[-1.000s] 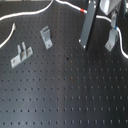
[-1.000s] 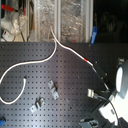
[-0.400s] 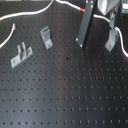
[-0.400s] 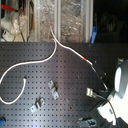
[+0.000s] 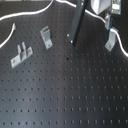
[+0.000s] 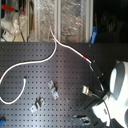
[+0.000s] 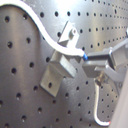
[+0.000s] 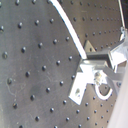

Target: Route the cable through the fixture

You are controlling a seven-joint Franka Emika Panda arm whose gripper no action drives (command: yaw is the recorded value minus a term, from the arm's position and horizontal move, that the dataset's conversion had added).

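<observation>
Gripping the cable point(image 7: 47, 36), the hand point(image 7: 95, 64) holds it against the fixture point(image 7: 62, 62).

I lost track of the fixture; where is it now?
The fixture stands at the first exterior view's right edge, beside the end effector, with the cable draped across it in the first wrist view.

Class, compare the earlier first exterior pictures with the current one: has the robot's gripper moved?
Yes. In the first exterior view the gripper has shifted slightly toward the first exterior view's left, judged against the slim fixture standing below it.
</observation>
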